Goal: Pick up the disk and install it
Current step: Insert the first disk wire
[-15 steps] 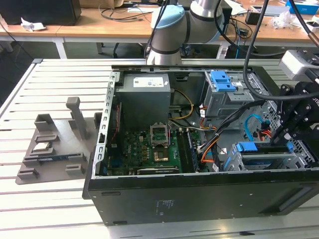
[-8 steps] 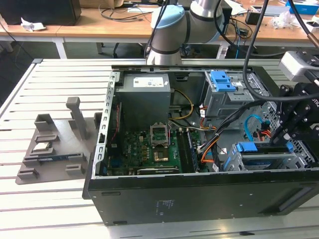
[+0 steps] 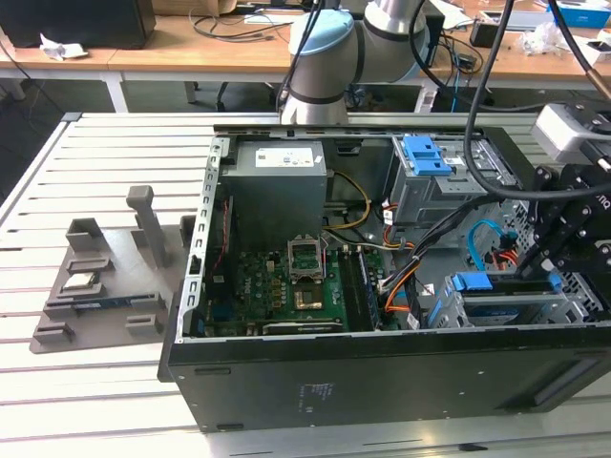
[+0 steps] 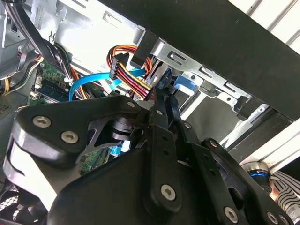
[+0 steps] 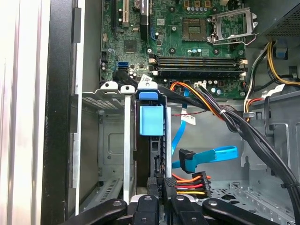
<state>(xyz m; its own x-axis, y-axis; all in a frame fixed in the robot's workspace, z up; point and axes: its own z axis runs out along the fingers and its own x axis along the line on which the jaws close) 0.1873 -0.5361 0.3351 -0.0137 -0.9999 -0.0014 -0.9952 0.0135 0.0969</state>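
Note:
The disk [image 3: 492, 307] lies on edge in the drive cage [image 3: 449, 310] at the front right corner of the open computer case [image 3: 382, 377], its blue carrier tab [image 3: 473, 281] facing the motherboard. In the first wrist view the disk [image 5: 151, 119] runs edge-on down a cage slot. My gripper [image 3: 531, 282] reaches in from the exterior view's right. It sits at the disk's rear end, fingers drawn together on it [image 5: 161, 194]. In the second wrist view the gripper [image 4: 164, 101] points at the blue tab [image 4: 185, 84] inside the cage.
A grey power-supply box [image 3: 280, 186] and the motherboard [image 3: 286, 286] fill the case's left half. A blue bracket [image 3: 427, 155] tops the upper bay. Orange and black cables [image 5: 211, 105] and a blue data cable [image 5: 211, 154] hang beside the cage. A grey fixture [image 3: 105, 277] stands on the slatted table.

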